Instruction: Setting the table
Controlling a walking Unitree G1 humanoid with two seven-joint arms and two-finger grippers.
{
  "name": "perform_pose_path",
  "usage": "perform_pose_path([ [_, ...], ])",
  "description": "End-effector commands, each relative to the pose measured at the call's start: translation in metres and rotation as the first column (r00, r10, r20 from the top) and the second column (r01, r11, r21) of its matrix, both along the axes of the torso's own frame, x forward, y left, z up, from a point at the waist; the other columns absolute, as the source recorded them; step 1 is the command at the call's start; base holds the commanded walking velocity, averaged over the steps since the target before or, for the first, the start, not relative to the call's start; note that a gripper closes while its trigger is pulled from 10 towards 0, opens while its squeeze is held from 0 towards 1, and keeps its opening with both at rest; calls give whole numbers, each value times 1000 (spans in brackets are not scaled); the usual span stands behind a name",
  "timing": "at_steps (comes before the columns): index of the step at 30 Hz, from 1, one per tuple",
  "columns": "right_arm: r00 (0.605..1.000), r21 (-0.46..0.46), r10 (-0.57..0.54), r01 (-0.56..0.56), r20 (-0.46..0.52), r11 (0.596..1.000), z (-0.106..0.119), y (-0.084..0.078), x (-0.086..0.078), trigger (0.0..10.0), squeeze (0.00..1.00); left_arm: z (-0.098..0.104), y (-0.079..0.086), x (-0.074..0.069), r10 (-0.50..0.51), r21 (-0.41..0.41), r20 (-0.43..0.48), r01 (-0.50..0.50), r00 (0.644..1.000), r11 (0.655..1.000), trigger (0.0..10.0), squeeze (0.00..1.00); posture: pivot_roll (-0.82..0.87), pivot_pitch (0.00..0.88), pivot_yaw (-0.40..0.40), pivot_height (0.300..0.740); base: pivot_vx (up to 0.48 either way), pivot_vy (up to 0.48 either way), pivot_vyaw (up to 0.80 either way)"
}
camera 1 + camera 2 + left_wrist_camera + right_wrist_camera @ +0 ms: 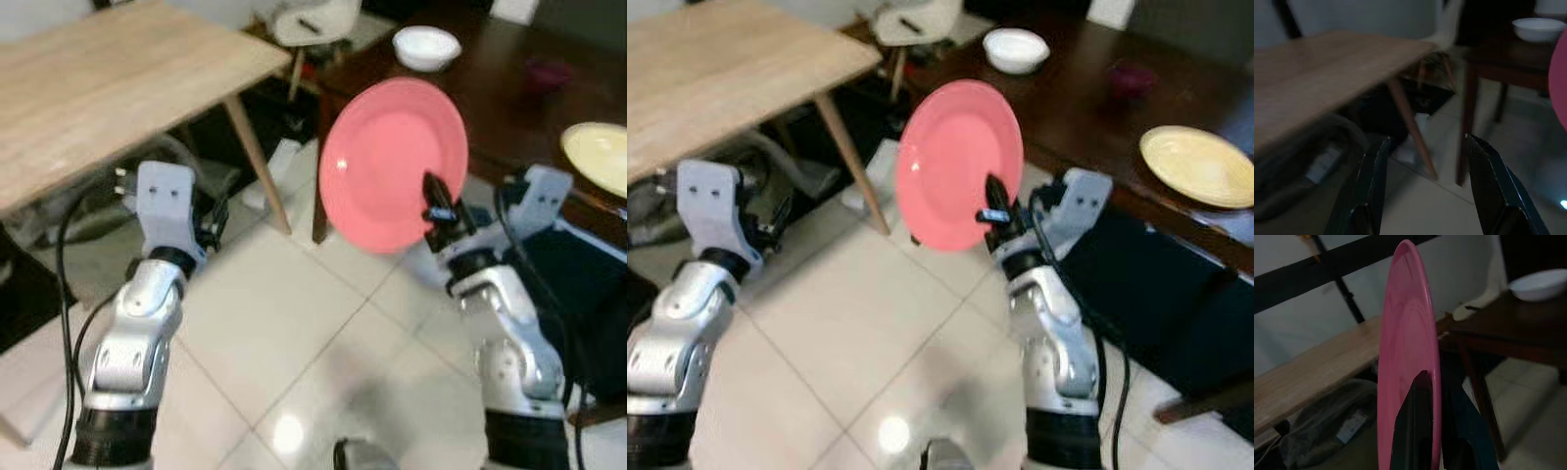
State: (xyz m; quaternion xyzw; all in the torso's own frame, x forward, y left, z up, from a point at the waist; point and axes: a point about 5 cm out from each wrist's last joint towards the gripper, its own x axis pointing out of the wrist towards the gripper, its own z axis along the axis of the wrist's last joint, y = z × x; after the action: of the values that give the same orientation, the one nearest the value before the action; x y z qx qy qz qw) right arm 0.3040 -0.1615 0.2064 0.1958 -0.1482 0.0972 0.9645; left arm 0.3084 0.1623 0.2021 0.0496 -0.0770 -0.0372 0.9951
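Plate first: a pink plate [394,164] is held up on edge in the air, clear of both counters, over the tiled floor [294,343] at the corner of the dark wooden counter [509,88]. The right gripper [438,201] has it by the lower rim, one black finger on each face of the plate (the right wrist view shows this edge-on, with the rim running up between the two fingers [1415,426]). The plate's face is turned toward the robot and tilted a little.

On the dark counter sit a white bowl [426,46] near the far corner, a yellow plate [600,157] at the right edge, and a small dark red thing [547,72] between them, too blurred to name.

The left gripper [1425,196] is raised at the robot's left, in front of a light wooden counter [108,78], and holds nothing; its fingers [1371,186] stand wide apart, with floor and a counter leg visible through the gap. A white chair [313,20] stands beyond the gap between the two counters, and grey bags or bundles [98,196] lie in the shade under the light counter.
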Motion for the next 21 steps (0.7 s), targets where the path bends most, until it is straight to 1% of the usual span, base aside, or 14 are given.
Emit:
perform_pose_path([
  [1,1000,9,10,-10,17,1000,2,4,0,10000,0,-7,7,-1,23,11,-21,-23,1000,1000,10000,0,-94,36,54,740,439,0,769],
  [6,1000,6,2,-2,30,1000,5,0,0,10000,0,-6,7,-1,21,13,-17,-21,1000,1000,10000,0,-93,35,57,740,439,0,769],
  [10,997,21,-8,7,72,1000,16,-10,3,10000,0,-4,6,0,19,24,-9,-18,1000,1000,10000,0,-89,34,61,740,438,0,769],
  [11,997,21,-8,7,72,1000,16,-10,3,10000,0,-4,6,0,19,24,-9,-18,1000,1000,10000,0,-89,34,61,740,439,0,769],
  [12,997,37,-13,10,81,999,19,-12,4,10000,0,-4,6,0,18,25,-8,-18,1000,1000,10000,0,-89,34,61,740,442,0,763],
  [13,994,87,-32,23,104,996,27,-22,7,10000,0,-4,6,0,17,29,-5,-17,1000,999,10000,0,-87,32,62,740,439,0,763],
  [14,994,87,-32,23,104,996,27,-22,7,10000,0,-4,6,0,17,29,-5,-17,1000,999,10000,0,-87,32,62,740,439,0,763],
  [15,992,135,-45,28,120,990,32,-29,10,10000,0,-3,6,0,16,33,-2,-16,1000,999,10000,0,-84,32,62,740,439,0,763],
  [17,992,135,-45,28,120,990,32,-29,10,10000,0,-3,6,0,16,33,-2,-16,1000,999,10000,0,-84,32,62,740,439,0,763],
  [18,990,202,-47,18,136,979,37,-35,11,10000,0,-3,6,0,16,34,-1,-16,1000,999,10000,0,-84,32,62,740,442,0,763],
  [19,990,202,-47,18,136,979,37,-35,11,10000,0,-3,6,0,16,34,-1,-16,1000,999,10000,0,-84,32,62,740,442,0,763],
  [20,988,251,-53,14,146,968,40,-40,11,10000,0,-3,6,0,16,36,0,-16,1000,999,10000,0,-81,31,62,740,439,0,744],
  [21,988,251,-53,14,146,968,40,-40,11,10000,0,-3,6,0,16,36,0,-16,1000,999,10000,0,-81,31,62,740,439,0,744],
])
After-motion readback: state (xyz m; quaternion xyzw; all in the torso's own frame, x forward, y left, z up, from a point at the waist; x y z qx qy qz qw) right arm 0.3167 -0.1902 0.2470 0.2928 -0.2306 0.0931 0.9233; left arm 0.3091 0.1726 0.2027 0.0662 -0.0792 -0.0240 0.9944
